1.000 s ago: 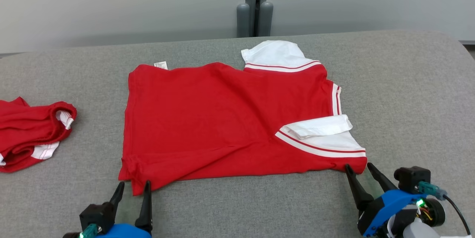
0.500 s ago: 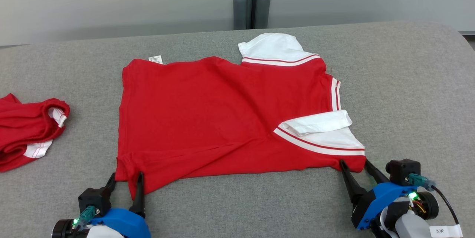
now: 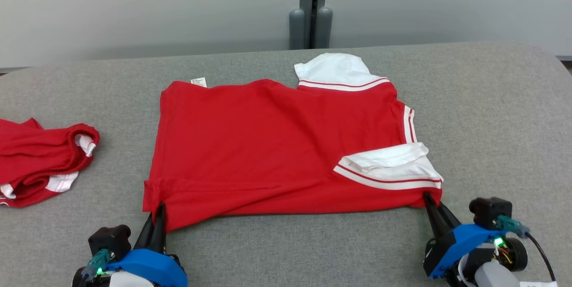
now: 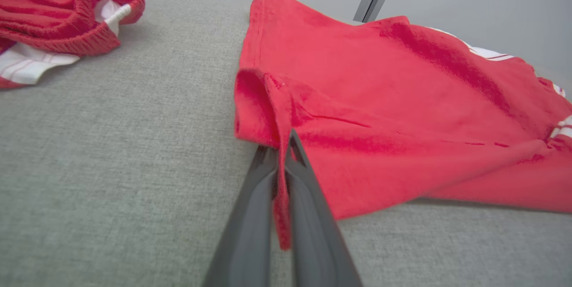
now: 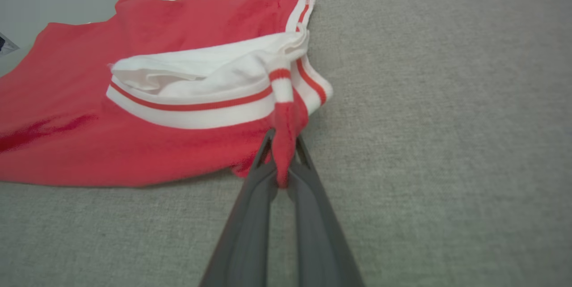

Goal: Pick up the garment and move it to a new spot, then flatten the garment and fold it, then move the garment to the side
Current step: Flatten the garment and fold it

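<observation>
While the shirt [image 3: 268,144] lay mid-frame on the table [image 3: 491,112], the left jaws and right jaws sat closed on its bottom corners.

Solid red garment [image 3: 268,153]. White near sleeve [image 3: 389,168] at 4 o'clock and white far sleeve [image 3: 335,69] at 12 o'clock, each with white band carrying thin red stripe. White stripes on red trim at 3 o'clock edge. At 11 o'clock corner, white label [image 3: 199,82] with dark print. At 9 o'clock, red second garment [image 3: 40,157] with white patches, faint red lines. Heathered grey table [image 3: 491,121]. Both left tool [image 3: 157,215] and right tool [image 3: 429,198] have dark grey fingers, blue bodies, green lights. Pale grey wall [image 3: 134,5].
</observation>
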Motion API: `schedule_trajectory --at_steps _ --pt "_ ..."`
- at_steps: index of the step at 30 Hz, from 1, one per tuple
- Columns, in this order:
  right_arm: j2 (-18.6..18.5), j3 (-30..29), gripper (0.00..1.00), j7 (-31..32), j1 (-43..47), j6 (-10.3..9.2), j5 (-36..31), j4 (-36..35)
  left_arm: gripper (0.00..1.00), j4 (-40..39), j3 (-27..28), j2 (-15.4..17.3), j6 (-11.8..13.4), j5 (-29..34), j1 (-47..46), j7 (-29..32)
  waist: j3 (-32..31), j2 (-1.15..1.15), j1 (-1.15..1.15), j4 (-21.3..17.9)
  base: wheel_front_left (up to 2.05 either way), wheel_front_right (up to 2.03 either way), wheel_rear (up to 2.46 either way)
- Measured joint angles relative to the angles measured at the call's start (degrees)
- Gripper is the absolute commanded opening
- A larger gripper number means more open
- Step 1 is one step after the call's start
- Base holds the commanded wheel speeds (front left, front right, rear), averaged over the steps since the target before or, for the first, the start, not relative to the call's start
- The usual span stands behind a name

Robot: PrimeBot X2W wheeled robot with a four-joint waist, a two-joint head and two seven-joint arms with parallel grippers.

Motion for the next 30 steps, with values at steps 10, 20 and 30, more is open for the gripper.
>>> schedule_trajectory --at_steps 10,20,30 --pt "-3.92 -2.57 0.00 -0.03 15.63 0.01 3.33 -16.31 0.00 -8.68 0.14 -0.75 0.32 -0.38 9.22 0.07 -3.79 0.00 -0.01 1.38 0.00 0.00 0.00" --pt "-0.18 -9.51 0.00 10.00 33.39 0.00 1.81 -37.04 0.00 -16.02 0.19 -0.57 3.33 -1.60 17.61 2.92 -4.21 0.00 -0.01 0.98 0.00 0.00 0.00" --pt "1.91 -12.73 1.00 11.24 34.62 0.00 -3.56 -42.94 1.00 -18.35 0.26 -0.29 4.49 -0.08 17.39 1.23 -4.91 0.01 0.00 0.71 0.00 0.00 0.00"
